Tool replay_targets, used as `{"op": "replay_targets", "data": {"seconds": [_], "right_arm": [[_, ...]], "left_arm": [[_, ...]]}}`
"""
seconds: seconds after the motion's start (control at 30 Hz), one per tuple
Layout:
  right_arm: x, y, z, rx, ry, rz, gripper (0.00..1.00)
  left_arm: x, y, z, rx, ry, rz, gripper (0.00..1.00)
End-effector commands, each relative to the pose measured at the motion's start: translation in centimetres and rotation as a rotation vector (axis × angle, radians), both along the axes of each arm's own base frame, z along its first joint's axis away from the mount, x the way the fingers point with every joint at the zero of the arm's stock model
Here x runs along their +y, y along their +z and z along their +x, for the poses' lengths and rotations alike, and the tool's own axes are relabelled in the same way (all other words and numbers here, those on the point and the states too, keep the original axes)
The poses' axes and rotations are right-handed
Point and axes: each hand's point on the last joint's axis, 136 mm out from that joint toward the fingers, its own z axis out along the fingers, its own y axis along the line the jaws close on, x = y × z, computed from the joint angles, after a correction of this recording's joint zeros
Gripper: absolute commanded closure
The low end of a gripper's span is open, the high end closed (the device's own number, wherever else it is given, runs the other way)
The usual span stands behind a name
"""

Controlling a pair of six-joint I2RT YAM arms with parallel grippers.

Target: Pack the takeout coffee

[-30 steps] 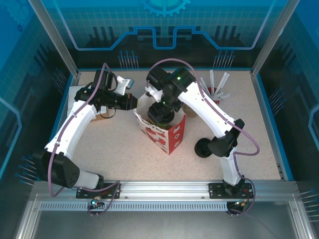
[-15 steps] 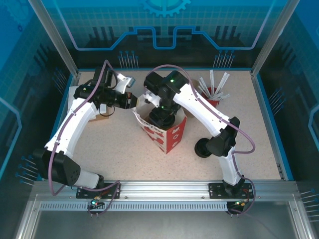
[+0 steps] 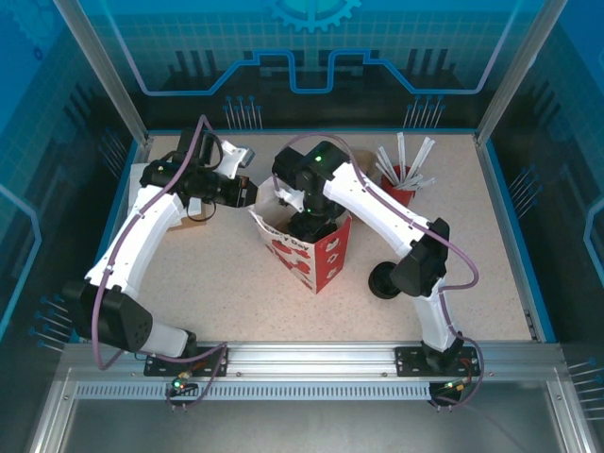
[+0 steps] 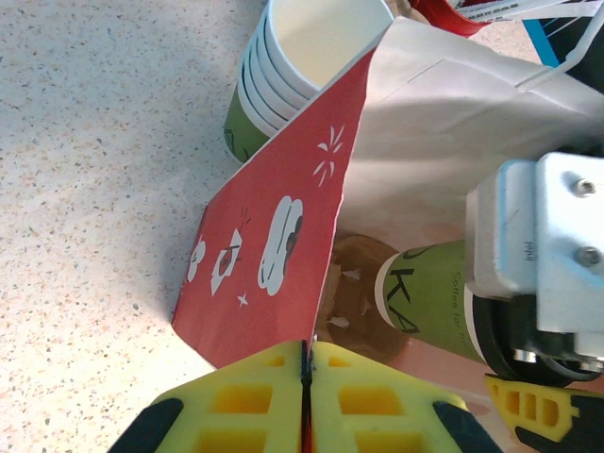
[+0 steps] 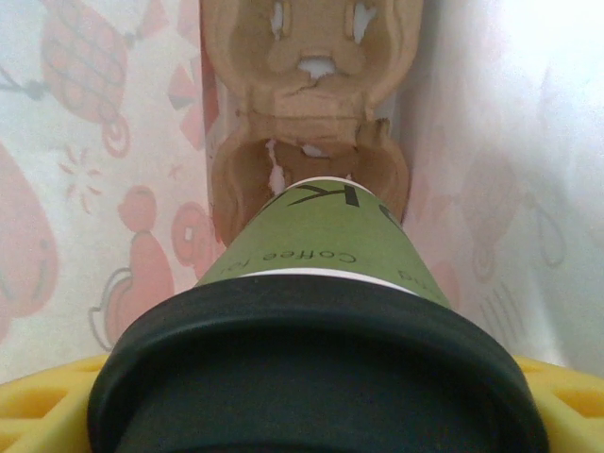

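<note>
The takeout coffee (image 5: 321,245), a yellow-green cup with a black lid (image 5: 316,377), hangs inside the red and white paper bag (image 3: 307,257). My right gripper (image 5: 316,406) is shut on it just below the lid, with a yellow finger (image 5: 38,406) on each side. The cup's base is just above a pocket of the brown cardboard carrier (image 5: 307,113) at the bag's bottom. In the left wrist view the cup (image 4: 425,297) hangs tilted over that carrier (image 4: 354,283). My left gripper (image 4: 307,377) is shut on the bag's red rim (image 4: 274,245) and holds the mouth open.
A stack of lidless cups (image 4: 283,85) stands right behind the bag. A red holder of white stirrers (image 3: 403,175) sits at the back right. Black lids (image 3: 384,280) lie by the right arm's elbow. A brown item (image 3: 193,219) lies under the left arm.
My right gripper has gone down deeper into the bag with the cup. The bag has stayed about where it was. The left gripper keeps its pinch on the rim.
</note>
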Motion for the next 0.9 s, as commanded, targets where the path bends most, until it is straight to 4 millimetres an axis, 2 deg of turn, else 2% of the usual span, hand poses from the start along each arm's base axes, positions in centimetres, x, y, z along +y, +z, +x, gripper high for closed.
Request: {"op": "replay_targets", "data": {"seconds": [0.0,0.2,0.87], "right_arm": [[-0.9,-0.4,-0.9,0.028,0.02,-0.045,0.18],[-0.7,-1.2,-1.0,0.038,0.013,-0.047,0.18],[-0.6,-3.2,-0.8,0.013,0.0,-0.016,0.18]], "left_arm": [[0.2,0.3,-0.5,-0.012,-0.008,0.025,0.9],[0.3,-0.1,-0.4,-0.002,-0.001,0.033,0.74],[0.8,-1.4,-0.5,0.02,0.014,0.063,0.67]]}}
